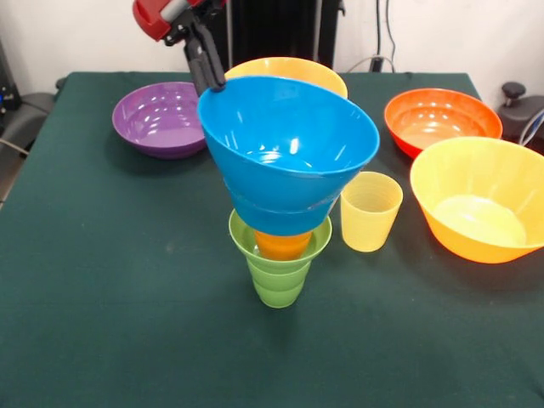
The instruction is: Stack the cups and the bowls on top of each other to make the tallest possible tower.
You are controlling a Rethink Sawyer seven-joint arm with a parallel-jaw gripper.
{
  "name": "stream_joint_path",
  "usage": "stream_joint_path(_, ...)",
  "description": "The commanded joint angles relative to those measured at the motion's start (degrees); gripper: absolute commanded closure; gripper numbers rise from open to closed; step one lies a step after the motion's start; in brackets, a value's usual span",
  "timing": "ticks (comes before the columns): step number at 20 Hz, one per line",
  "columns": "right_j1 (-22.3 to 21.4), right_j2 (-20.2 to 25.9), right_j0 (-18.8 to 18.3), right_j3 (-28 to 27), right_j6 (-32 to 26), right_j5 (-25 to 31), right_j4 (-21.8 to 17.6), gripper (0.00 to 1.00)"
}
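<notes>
Front view: gripper (209, 78) pinches the tilted blue bowl's (289, 149) rim, jaws closed on it, probably to seat it atop the tower (280, 255) beside the yellow cup (370, 211).

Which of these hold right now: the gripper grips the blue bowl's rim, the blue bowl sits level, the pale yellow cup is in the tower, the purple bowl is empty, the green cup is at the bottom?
1. The gripper is at the rim of the medium blue bowl. True.
2. That blue bowl sits level on the tower. False: it is tilted, its opening tipped toward the camera.
3. The pale yellow cup is part of the tower. False: it stands alone on the table, beside the tower.
4. The purple bowl is empty. True.
5. The green cup is the lowest piece. True.
</notes>
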Motion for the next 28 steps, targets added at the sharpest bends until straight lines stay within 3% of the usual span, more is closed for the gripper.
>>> stream_joint_path(1,-0.83,-4.12,3.98,3.47,8.84,-2.27,-0.7,1.0)
stream_joint_path(8,-1.79,-4.47,4.72,3.81,9.29,-2.48,-0.11,1.0)
stream_joint_path(28,2.65,-0.82,-0.53,1.91,4.87,1.95,-3.07,1.0)
